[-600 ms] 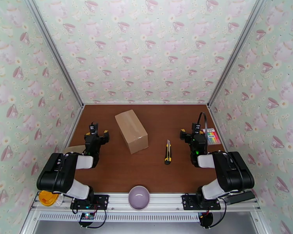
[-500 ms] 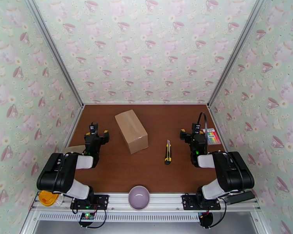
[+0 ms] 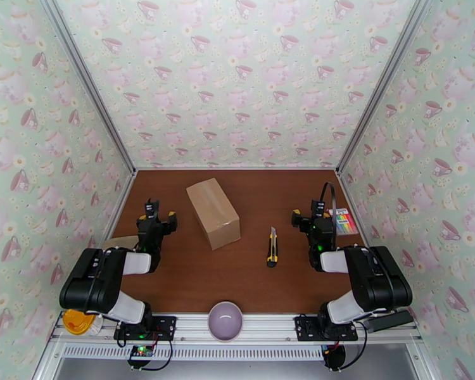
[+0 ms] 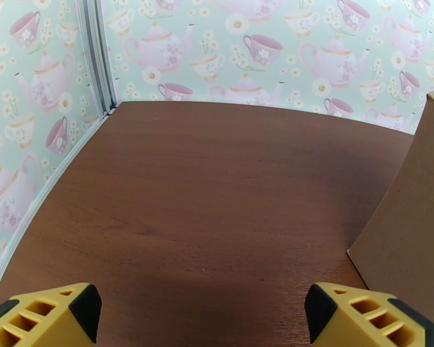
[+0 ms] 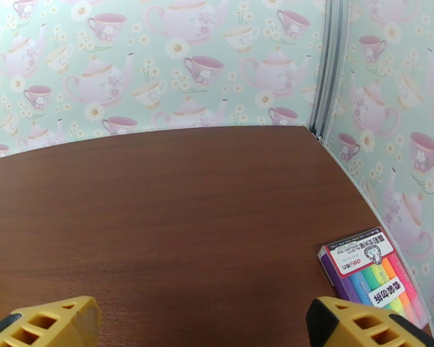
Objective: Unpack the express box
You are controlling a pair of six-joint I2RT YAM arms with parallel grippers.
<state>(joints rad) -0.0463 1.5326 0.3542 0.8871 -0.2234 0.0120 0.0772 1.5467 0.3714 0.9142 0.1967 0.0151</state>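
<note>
- Top external view: the express box (image 3: 213,212) stands closed on the brown table (image 3: 250,280), turned at an angle, between the two grippers.
- Left gripper (image 3: 161,213): near the box on its left, not touching it; jaws spread wide, nothing held. The left wrist view shows the carton's side wall (image 4: 408,226) at the right.
- Right gripper (image 3: 306,213): well right of the box; jaws spread wide, nothing held.
- Utility knife (image 3: 272,247): lies flat, right of the box, before the right gripper.
- Highlighter pack (image 5: 373,273): far right of the box, by the wall.
- Purple bowl (image 3: 225,320): nearer than the box, at the table's near edge.
</note>
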